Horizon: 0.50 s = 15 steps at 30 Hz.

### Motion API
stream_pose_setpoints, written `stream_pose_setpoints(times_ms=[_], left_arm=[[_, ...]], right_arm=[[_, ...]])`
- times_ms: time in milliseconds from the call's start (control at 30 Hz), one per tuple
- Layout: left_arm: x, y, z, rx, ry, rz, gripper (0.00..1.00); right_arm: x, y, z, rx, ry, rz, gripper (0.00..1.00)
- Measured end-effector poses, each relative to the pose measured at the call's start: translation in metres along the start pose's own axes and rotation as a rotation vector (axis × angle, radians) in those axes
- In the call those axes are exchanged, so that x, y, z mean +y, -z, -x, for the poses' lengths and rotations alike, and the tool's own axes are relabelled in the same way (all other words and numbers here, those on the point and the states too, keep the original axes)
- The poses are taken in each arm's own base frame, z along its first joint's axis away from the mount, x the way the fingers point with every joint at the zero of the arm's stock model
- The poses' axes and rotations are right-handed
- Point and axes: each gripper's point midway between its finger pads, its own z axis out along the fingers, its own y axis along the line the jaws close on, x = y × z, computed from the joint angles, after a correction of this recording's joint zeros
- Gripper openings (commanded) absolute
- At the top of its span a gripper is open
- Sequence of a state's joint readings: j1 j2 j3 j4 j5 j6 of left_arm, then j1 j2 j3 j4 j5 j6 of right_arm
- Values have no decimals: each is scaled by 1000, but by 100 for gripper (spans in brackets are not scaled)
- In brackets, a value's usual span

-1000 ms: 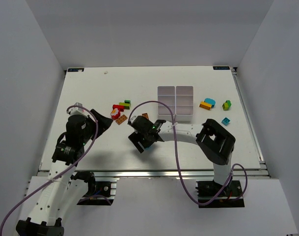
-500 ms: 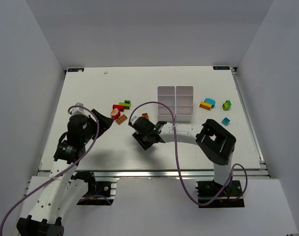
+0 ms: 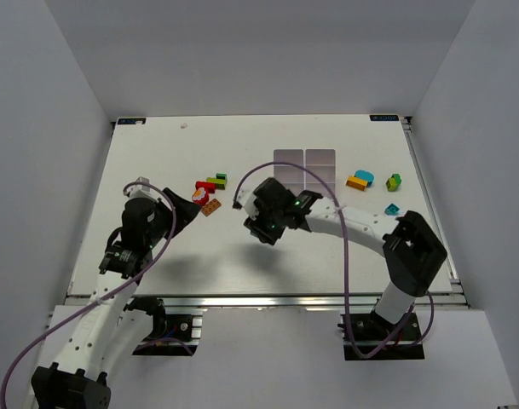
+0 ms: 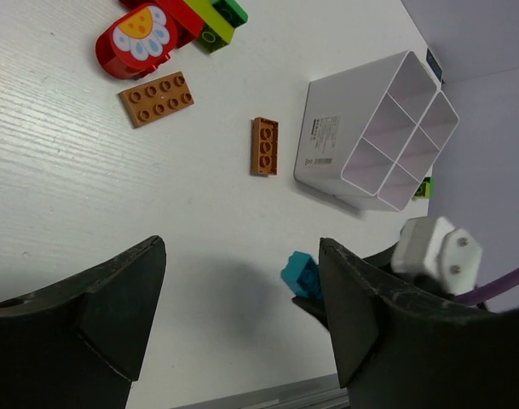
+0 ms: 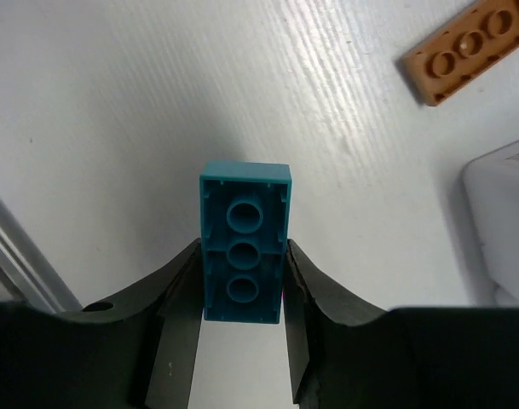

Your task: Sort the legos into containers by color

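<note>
Teal lego (image 5: 244, 241) clamped in right jaws, left jaws open, tray (image 3: 319, 156) partly hidden behind right arm (image 3: 353, 223)

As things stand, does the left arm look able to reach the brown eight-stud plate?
Probably yes: the left tool is open and empty, and the brown eight-stud plate lies flat ahead of it with bare table between.

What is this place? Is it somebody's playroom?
Probably not a playroom: it looks like a robot test bench. A white table sits boxed in by plain white walls, two robot arms are bolted to its near edge, and legos and a white compartment tray lie on it.
</note>
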State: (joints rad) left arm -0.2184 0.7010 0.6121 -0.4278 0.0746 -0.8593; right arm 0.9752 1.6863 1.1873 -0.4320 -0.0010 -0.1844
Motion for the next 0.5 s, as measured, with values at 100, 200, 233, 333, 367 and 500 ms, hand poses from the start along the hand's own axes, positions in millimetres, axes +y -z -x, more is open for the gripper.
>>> stream_pose_setpoints(times_ms=[100, 200, 233, 333, 367, 500], left_arm=[[-2, -3, 0, 3, 0, -9, 82], [-4, -5, 0, 5, 2, -17, 82], [-4, -6, 1, 5, 2, -19, 82], [-5, -7, 1, 3, 2, -21, 82], [-5, -8, 1, 2, 1, -23, 82], [-2, -12, -2, 11, 2, -16, 82]], right_arm=[[-26, 19, 3, -26, 5, 58, 0], [-72, 44, 9, -82, -34, 23, 0], [-87, 52, 12, -104, -46, -2, 0], [-136, 82, 19, -181, -63, -103, 0], [-148, 91, 20, -200, -58, -127, 0], [-191, 119, 16, -246, -22, -226, 0]])
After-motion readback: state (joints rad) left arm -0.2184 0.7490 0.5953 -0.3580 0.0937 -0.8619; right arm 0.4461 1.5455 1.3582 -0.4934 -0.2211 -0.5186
